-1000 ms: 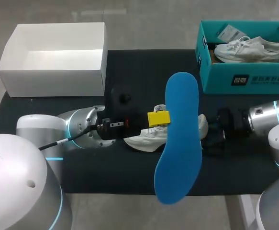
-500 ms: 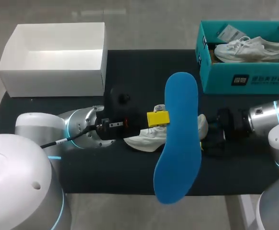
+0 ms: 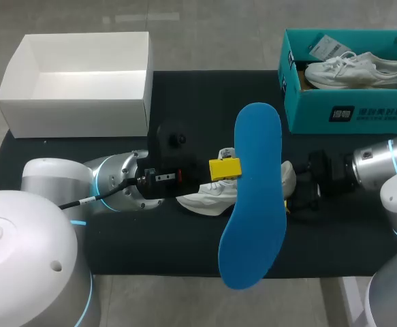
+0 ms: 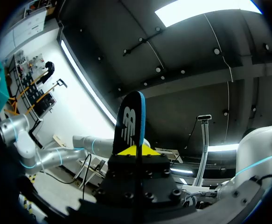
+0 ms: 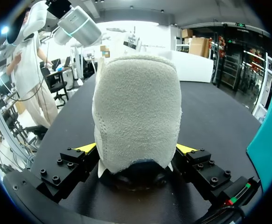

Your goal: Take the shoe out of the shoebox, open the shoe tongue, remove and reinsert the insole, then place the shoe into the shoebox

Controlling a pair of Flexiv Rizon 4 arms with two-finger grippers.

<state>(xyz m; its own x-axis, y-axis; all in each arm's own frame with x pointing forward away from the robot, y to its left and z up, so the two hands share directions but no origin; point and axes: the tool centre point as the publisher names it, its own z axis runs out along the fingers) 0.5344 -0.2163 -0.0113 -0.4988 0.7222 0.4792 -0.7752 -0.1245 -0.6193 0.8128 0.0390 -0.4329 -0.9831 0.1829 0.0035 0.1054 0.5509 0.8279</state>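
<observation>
Beyond stand a white box (image 3: 82,105) and teal shoebox (image 3: 307,117); the blue insole (image 3: 251,204), pinched by the left gripper (image 3: 226,168), screens the white shoe (image 3: 208,197), its heel clamped by the right gripper (image 5: 136,150).

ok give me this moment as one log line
stage: insole out, not reinserted | left gripper: shut on insole, held upright | right gripper: shut on shoe heel, shoe on black mat

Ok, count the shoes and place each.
2. One white shoe on the black mat, heel in the right gripper; a second shoe in the teal shoebox. Others may be hidden.
</observation>
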